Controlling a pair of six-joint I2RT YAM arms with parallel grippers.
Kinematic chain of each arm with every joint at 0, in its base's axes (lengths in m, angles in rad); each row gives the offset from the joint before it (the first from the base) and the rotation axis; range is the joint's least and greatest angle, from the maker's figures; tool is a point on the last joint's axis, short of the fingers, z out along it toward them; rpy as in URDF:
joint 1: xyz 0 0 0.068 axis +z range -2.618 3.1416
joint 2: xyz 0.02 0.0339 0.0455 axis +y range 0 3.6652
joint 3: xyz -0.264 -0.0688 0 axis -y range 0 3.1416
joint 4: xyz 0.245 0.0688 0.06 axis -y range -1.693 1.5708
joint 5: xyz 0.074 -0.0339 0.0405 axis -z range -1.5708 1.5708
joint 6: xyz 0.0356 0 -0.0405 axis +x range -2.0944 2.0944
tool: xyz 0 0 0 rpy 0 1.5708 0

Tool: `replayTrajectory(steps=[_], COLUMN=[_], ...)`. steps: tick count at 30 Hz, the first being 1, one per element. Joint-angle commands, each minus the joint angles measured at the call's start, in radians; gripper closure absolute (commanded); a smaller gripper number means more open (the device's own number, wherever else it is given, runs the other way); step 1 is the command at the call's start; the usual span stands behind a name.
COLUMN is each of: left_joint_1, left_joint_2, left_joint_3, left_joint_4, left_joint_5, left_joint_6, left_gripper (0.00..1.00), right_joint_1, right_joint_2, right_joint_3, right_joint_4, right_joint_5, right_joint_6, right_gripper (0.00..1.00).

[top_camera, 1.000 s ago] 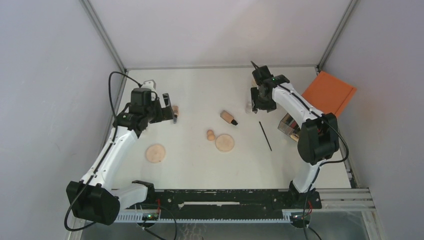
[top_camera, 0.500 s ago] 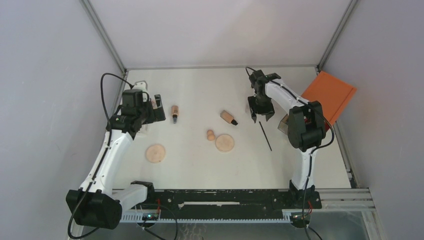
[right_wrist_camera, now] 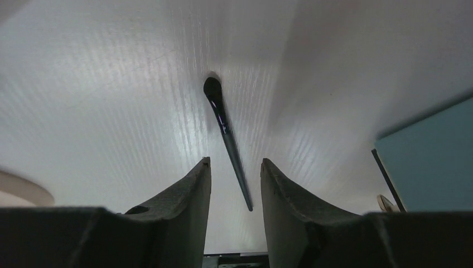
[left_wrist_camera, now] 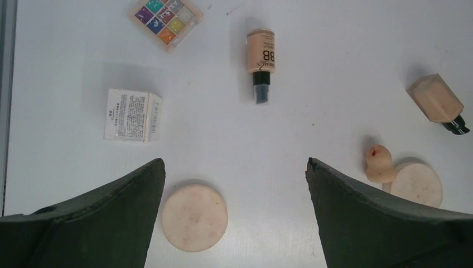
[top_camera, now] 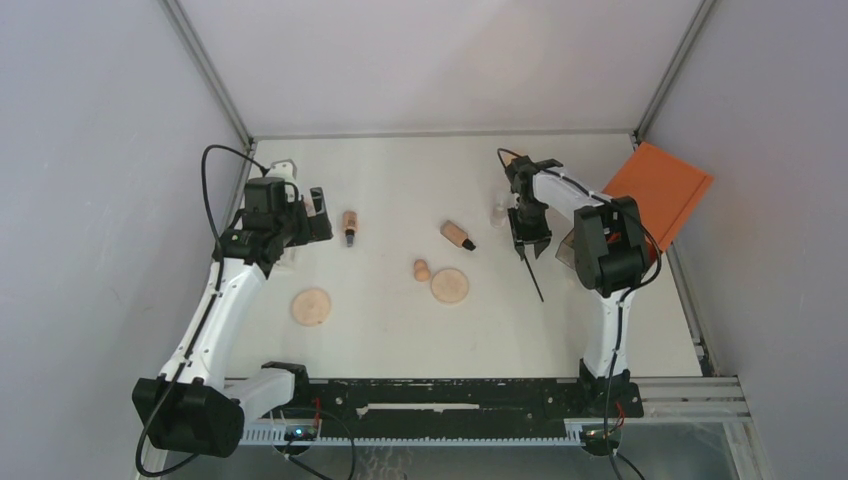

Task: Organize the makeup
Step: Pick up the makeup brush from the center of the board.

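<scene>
A thin black brush (top_camera: pixel 531 272) lies on the white table right of centre. My right gripper (top_camera: pixel 527 242) is low over its far end, open, with one finger on each side of the handle (right_wrist_camera: pixel 226 131), and I see no contact. My left gripper (top_camera: pixel 316 224) is open and empty, high above the table's left side (left_wrist_camera: pixel 234 162). Below it lie a tan disc (left_wrist_camera: pixel 194 216), a BB bottle (left_wrist_camera: pixel 261 58), a colour palette (left_wrist_camera: pixel 165 17) and a white box (left_wrist_camera: pixel 133 114). A peach bottle (top_camera: pixel 457 235), a beige sponge (top_camera: pixel 422 270) and a second disc (top_camera: pixel 450 286) lie mid-table.
The orange-topped box (top_camera: pixel 655 190) with clear drawers (top_camera: pixel 573 250) stands at the right edge, close to my right arm. Grey walls close in the table on the left, back and right. The arm bases and a black rail (top_camera: pixel 450 395) run along the near edge.
My right gripper has turned a little and come down over the brush's far end. My left arm drew back to the left, then stayed still.
</scene>
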Motion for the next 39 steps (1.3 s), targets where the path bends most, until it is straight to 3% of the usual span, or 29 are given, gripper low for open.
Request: replayTrajectory(steps=[1, 8, 14, 27, 35, 39], left_joint_1=[0.004, 0.004, 0.004, 0.004, 0.004, 0.004], left_joint_2=[-0.007, -0.016, -0.037, -0.064, -0.053, -0.038], left_joint_3=[0.052, 0.052, 0.051, 0.057, 0.052, 0.060], left_joint_4=[0.034, 0.031, 0.027, 0.050, 0.093, 0.100], left_joint_5=[0.036, 0.053, 0.063, 0.183, 0.281, 0.311], left_joint_6=[-0.008, -0.031, -0.045, -0.089, -0.138, -0.146], left_gripper=[0.00, 0.00, 0.00, 0.00, 0.00, 0.00], right_joint_1=[-0.003, 0.011, 0.014, 0.103, -0.003, -0.102], right_joint_2=[0.035, 0.059, 0.028, -0.448, -0.867, -0.987], right_joint_3=[-0.022, -0.061, -0.062, 0.006, -0.078, -0.078], right_joint_4=[0.052, 0.090, 0.106, 0.069, 0.065, 0.000], right_joint_5=[-0.015, -0.010, -0.044, -0.068, -0.019, 0.047], right_joint_6=[0.005, 0.031, 0.048, 0.097, 0.205, 0.236], right_gripper=[0.56, 0.72, 1.00, 1.00, 1.00, 1.00])
